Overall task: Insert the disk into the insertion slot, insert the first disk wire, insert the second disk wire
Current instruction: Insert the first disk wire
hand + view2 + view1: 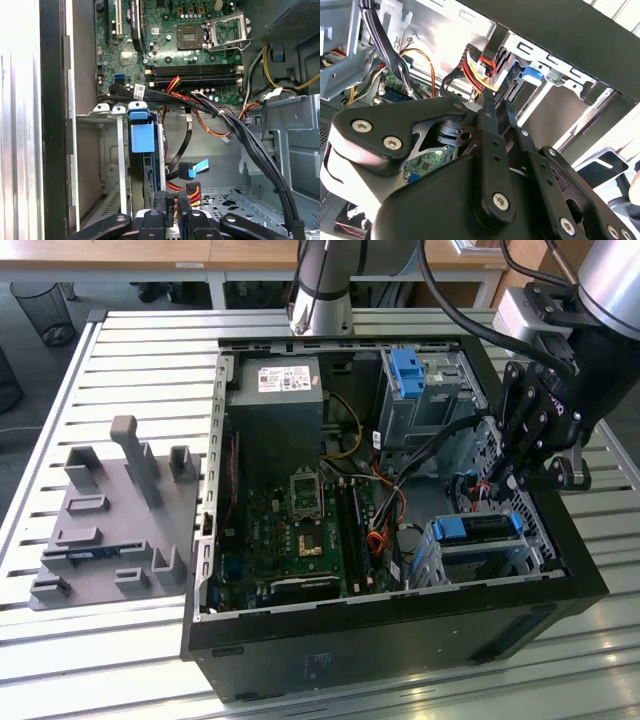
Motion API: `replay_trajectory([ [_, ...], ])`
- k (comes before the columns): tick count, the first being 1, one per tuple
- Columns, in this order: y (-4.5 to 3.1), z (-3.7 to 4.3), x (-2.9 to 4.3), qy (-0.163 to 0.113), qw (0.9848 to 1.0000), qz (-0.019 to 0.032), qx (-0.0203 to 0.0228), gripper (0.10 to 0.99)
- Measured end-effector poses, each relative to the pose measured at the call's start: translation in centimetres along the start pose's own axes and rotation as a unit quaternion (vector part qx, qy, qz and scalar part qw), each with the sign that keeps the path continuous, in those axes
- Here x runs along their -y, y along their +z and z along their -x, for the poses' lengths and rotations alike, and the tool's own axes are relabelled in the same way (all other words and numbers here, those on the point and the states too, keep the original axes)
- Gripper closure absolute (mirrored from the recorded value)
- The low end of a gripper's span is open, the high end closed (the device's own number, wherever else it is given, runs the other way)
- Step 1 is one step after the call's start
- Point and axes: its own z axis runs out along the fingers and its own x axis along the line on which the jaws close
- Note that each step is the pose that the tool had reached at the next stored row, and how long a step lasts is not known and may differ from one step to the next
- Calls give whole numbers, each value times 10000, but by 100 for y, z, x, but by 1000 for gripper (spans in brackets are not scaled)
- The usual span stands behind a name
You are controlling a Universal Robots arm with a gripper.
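With gripper (171, 197) nearly closed, pinched disk power wire (192, 190) just beside disk (140, 140) in drive cage (121, 150) at case (52, 125) corner. Risked bent contacts if tilted, snag on cable bundle (250, 140).

The arm (320, 285) was smooth silver-grey tubing with rounded joint housings, and another silver link stood at far right. A boxy light grey wrist block (528, 308) sat at its end. Glossy black cables (455, 312) looped along the arm to the wrist block. The gripper (492, 483) was matte black, built from flat hinged bars with rounded ends. Silver hex-socket screws (393, 143) marked its pivots, one per joint, in the second wrist view.
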Motion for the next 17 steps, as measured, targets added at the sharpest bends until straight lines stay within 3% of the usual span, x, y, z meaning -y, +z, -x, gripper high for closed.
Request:
replay_trajectory([
  [9, 50, 2, 11, 68, 10000, -4, -26, 847],
  [11, 51, 3, 12, 68, 10000, -4, -31, 863],
  [12, 51, 3, 13, 67, 10000, -4, -32, 918],
  [17, 54, 4, 13, -244, 9997, 1, -51, 922],
])
